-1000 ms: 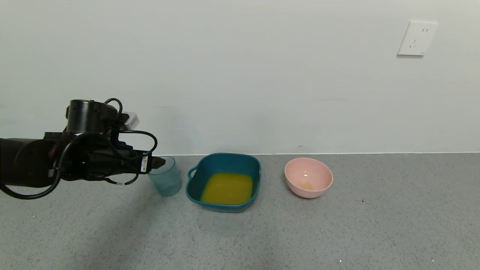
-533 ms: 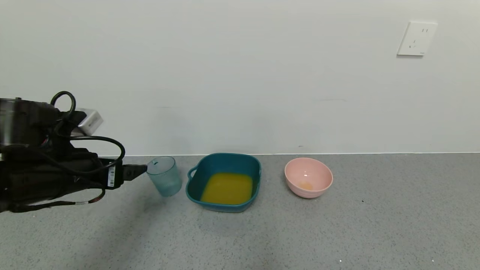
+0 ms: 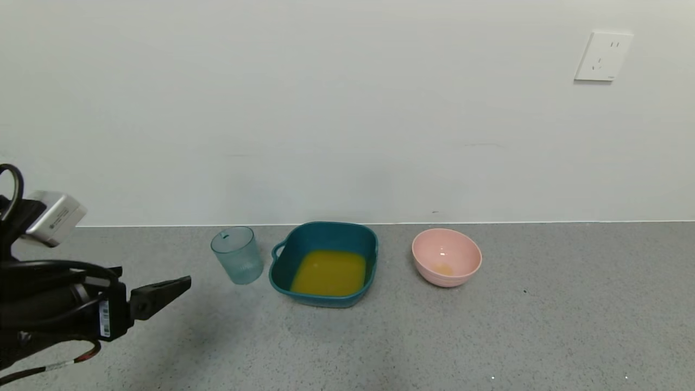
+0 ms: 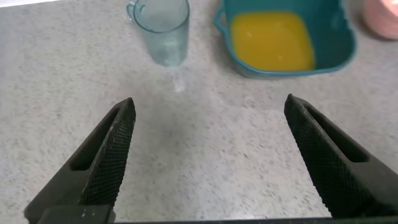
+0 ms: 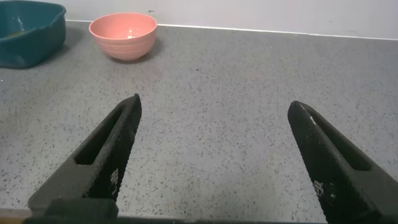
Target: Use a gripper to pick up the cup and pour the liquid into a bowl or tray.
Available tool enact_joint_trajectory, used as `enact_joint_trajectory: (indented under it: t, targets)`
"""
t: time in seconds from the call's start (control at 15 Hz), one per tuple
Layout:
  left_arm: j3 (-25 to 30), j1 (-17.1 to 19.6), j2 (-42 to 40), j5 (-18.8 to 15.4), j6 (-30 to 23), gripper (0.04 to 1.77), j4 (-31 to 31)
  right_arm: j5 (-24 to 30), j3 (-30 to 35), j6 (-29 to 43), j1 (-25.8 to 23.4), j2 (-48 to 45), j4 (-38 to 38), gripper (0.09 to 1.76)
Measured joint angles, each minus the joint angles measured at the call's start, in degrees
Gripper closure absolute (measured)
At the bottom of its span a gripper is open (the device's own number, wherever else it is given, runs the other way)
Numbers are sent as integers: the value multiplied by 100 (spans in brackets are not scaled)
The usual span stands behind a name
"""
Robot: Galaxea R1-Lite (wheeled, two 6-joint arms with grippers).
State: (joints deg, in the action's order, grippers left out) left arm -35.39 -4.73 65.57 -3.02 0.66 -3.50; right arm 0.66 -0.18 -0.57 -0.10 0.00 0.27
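left pincer (image 3: 163, 288) spread, drawn back from cup (image 3: 237, 255) | liquid (image 3: 329, 272) in tray (image 3: 282, 271) (cup upright)

Setting: a bare indoor test area, most likely a robot lab rather than a lived-in kitchen or home. Evidence: a plain speckled grey surface (image 3: 488, 326) meets an unmarked off-white wall (image 3: 347, 108) along a straight seam. The only wall fitting is a white socket plate (image 3: 604, 56), high on the right. No furniture, appliances or decoration in view. Only three plastic vessels stand in a row near the wall: a ribbed clear cup (image 3: 237, 254), a teal tray (image 3: 325, 264) holding orange liquid (image 3: 329, 272), and a pink bowl (image 3: 446, 257). Cabled black robot arm (image 3: 49, 304) at the left edge of the head view.
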Motion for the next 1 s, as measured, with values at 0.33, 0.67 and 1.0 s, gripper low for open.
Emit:
enact_joint_trajectory:
  t: [0.33, 0.67, 1.0]
  targets:
    - [690, -11, -1103, -315, -132, 9, -30, 0, 0, 0, 0, 0, -2, 14]
    - [1488, 357, -2567, -1064, -134, 9, -33, 0, 0, -2, 0, 0, -2, 14]
    - [2249, 578, -4485, -1213, -137, 9, 76, 0, 0, -2, 2, 0, -2, 14]
